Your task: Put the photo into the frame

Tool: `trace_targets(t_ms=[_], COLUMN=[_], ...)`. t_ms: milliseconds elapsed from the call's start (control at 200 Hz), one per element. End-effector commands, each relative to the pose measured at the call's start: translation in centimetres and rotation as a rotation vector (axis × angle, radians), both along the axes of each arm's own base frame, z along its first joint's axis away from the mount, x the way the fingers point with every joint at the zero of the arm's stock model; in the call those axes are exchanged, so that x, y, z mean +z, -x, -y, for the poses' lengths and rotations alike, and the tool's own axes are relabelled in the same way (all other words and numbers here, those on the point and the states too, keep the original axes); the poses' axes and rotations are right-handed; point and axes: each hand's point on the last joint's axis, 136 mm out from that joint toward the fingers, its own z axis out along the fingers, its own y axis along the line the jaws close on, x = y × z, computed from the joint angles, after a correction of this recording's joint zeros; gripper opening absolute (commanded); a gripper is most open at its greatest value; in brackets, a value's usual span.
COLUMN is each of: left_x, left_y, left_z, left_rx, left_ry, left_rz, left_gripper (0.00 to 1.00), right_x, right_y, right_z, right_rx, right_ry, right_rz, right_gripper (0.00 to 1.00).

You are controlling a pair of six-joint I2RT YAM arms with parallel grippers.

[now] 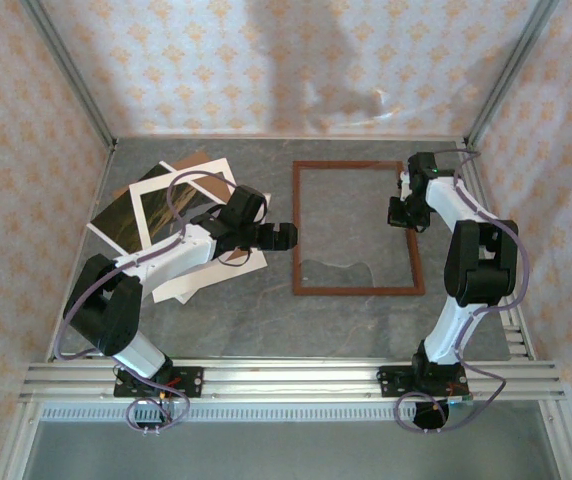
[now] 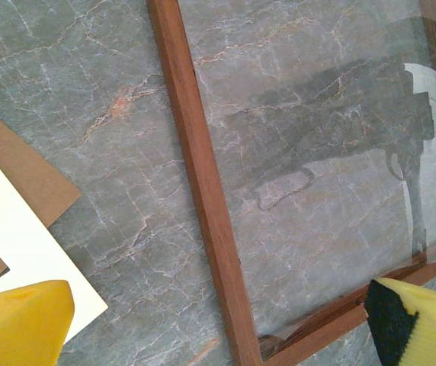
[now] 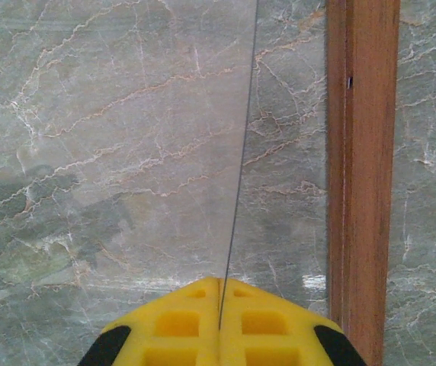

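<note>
Top external shows one grey counter [image 1: 266, 325] carrying one frame [image 1: 358, 291] lying flat right of centre, with one clear pane [image 2: 332, 152] lifted at an edge inside it. Well apart at the left lies a loose heap of one white mat [image 2: 20, 236], one brown board [image 2: 27, 171] and the one photo [image 1: 121, 218], partly under the mat. Right fingers [image 3: 218, 305] are pressed together on the pane's edge near the right rail, and left fingers [image 1: 282, 237] hang spread and empty beside the left rail; so thin a pinch may let the pane slip, flex or drag the frame askew.
</note>
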Motion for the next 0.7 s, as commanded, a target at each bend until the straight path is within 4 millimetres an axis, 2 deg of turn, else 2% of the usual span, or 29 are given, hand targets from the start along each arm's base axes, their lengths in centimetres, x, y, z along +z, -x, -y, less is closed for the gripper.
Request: trace_targets(t_ms=[0,696], left_x=[1.23,1.20], left_y=[-0.23,-0.06], left_z=[0.54,0.36], left_rx=[-0.015,-0.011], left_ry=[0.017,0.013], left_rz=[0.034,0.034], left_gripper=[0.99,0.99], right_x=[0.09,-0.18], right_y=[-0.09,-0.63], right_z=[0.52,0.41], right_rx=[0.000,0.003], right_ry=[0.018,0.012], right_rz=[-0.017,-0.021], right_gripper=[0.00,0.00])
